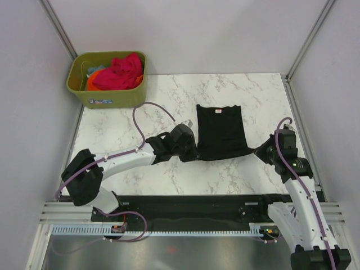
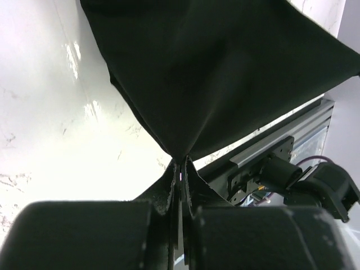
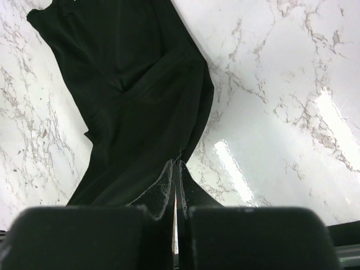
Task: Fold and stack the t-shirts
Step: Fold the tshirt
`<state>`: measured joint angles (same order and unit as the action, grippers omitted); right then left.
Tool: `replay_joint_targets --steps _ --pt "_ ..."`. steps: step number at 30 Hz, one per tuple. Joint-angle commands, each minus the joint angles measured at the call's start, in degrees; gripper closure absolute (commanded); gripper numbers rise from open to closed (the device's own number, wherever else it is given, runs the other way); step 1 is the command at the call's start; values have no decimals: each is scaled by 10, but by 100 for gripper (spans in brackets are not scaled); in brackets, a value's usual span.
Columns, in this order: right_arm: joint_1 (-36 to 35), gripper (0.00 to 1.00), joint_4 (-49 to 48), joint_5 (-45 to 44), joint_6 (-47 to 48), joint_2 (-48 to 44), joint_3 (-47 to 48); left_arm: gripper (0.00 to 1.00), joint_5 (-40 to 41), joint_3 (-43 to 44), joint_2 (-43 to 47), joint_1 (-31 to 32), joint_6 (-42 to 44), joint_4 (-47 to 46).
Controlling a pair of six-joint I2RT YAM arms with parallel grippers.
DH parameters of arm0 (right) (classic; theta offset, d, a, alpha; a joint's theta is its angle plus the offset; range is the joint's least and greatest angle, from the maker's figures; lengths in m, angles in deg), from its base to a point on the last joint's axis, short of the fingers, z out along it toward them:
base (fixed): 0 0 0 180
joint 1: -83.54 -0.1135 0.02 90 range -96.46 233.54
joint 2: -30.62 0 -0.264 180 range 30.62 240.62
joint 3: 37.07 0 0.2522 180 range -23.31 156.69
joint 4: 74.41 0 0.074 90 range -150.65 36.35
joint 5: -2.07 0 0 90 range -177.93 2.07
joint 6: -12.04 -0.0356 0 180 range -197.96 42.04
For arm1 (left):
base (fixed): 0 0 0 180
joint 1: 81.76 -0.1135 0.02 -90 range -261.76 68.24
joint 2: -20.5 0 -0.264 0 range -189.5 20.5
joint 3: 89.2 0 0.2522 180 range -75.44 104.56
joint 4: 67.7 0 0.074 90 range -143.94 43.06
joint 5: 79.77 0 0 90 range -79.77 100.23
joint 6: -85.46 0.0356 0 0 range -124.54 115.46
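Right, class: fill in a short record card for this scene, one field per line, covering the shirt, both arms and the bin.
black t-shirt: spread on the marble table, collar end away from the arms
left fingers: shut on its near left corner
right fingers: shut on its near right corner
bin: far left of table, holding a pink-red t-shirt and an orange t-shirt
stack: none yet

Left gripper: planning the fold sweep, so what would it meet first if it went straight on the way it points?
The black t-shirt it is shut on: cloth fans out directly ahead of the left gripper. Beyond it, depth is unclear.
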<state>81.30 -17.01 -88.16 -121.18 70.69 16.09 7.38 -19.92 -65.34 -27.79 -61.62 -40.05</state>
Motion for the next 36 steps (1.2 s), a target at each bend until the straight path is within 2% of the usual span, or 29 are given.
replay_joint_targets --steps 1,6,12,19,24,28,33,34,35,36 --pt "1 100 -74 1 23 45 33 98 9 55 -35 -24 32 19" --pt "1 100 -194 26 57 190 68 98 -36 142 -106 -84 72 18" --pt "2 100 -281 66 81 375 160 98 -101 280 -229 -163 91 19" --pt "4 100 -313 97 90 528 292 98 -148 479 -353 -214 133 17" --pt "14 100 -320 106 89 614 357 98 -178 570 -433 -246 120 3" --pt "20 100 -328 117 90 663 409 95 -220 600 -482 -260 102 -110" --pt "48 100 -342 123 87 712 441 91 -239 637 -556 -271 73 -200" --pt "51 99 -355 125 88 722 446 84 -247 660 -583 -272 65 -227" --pt "53 99 -355 125 88 729 449 84 -250 672 -583 -273 59 -249" --pt "55 99 -371 128 87 736 450 75 -252 680 -609 -274 53 -267"
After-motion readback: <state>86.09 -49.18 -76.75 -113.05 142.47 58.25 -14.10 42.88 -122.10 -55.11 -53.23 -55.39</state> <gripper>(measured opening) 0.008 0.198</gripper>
